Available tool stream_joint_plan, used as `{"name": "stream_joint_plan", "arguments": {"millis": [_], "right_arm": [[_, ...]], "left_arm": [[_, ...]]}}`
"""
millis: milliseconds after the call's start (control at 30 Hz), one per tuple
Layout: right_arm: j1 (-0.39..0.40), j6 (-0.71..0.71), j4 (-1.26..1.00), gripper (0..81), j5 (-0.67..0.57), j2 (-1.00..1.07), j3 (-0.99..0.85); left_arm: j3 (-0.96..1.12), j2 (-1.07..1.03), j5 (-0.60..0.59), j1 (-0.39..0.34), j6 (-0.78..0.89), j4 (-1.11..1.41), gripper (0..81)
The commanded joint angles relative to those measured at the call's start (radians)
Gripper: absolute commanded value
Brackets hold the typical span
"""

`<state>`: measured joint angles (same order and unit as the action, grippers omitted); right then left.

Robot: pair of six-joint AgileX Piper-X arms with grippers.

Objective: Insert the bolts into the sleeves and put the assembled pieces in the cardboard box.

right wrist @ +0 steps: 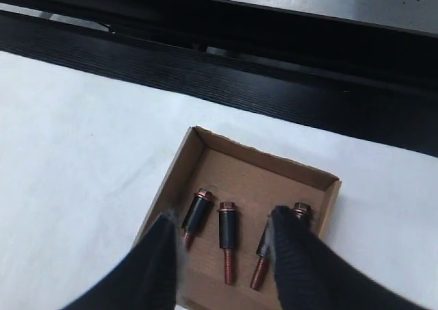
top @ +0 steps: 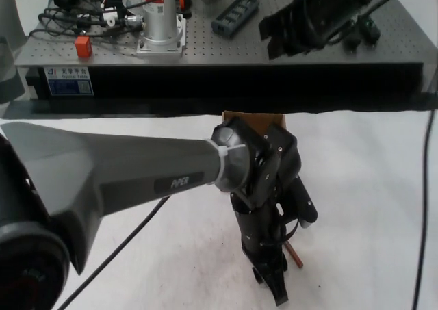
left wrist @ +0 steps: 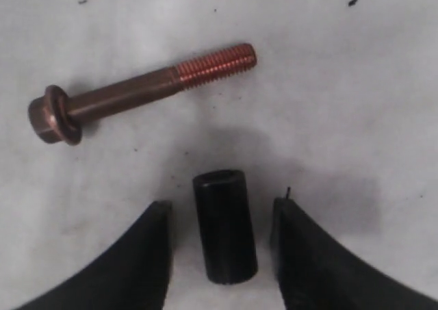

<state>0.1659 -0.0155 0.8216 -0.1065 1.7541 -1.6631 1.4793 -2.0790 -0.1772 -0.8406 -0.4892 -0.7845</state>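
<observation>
A copper bolt (left wrist: 137,94) lies on the white cloth, and a short black sleeve (left wrist: 226,228) lies just beside it. My left gripper (left wrist: 222,211) is open, with one finger on each side of the sleeve and a gap to both. In the high view this gripper (top: 274,289) points down at the cloth near the front edge, with the bolt (top: 295,253) next to it. My right gripper (right wrist: 224,220) hangs open and empty above the cardboard box (right wrist: 267,161). In the box lie three bolts with sleeves on them (right wrist: 226,229); one is partly hidden behind a finger.
The left arm's grey link (top: 137,173) crosses the high view, and the arm's black gripper hides most of the box (top: 250,120). A grey bench (top: 226,77) with cables and gear runs along the back. A black cable (top: 424,207) hangs at the right, and another (top: 123,248) trails under the arm.
</observation>
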Motion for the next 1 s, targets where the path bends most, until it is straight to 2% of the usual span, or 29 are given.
{"name": "stream_joint_plan", "arguments": {"millis": [0,100,233,267,400,567,767,967], "right_arm": [[-0.006,-0.008,0.011,31.2,-0.009,-0.055,0.023],[-0.006,-0.021,0.015,31.2,-0.009,-0.124,0.094],[-0.006,-0.058,0.079,31.2,0.016,-0.220,0.225],[-0.006,-0.062,0.105,31.2,0.030,-0.244,0.265],[-0.006,-0.063,0.139,31.2,0.051,-0.298,0.427],[0.017,-0.063,0.062,31.2,0.044,-0.242,0.566],[0.100,-0.075,-0.002,31.2,0.044,-0.072,0.573],[0.171,-0.075,-0.082,31.2,0.085,0.043,0.573]], "left_arm": [[0.038,-0.030,0.018,-0.006,-0.021,-0.051,33.5],[0.039,-0.032,0.018,-0.006,-0.021,-0.039,27.3],[0.045,-0.028,0.018,-0.006,-0.019,-0.029,2.7],[0.045,-0.025,0.018,-0.006,-0.015,-0.028,0.5],[0.045,0.013,0.018,0.009,0.147,-0.055,0.8],[-0.083,0.154,-0.006,0.087,0.312,-0.023,0.7],[-0.367,0.419,-0.075,0.202,0.434,0.199,0.7],[-0.557,0.638,-0.081,0.268,0.525,0.360,0.7]]}}
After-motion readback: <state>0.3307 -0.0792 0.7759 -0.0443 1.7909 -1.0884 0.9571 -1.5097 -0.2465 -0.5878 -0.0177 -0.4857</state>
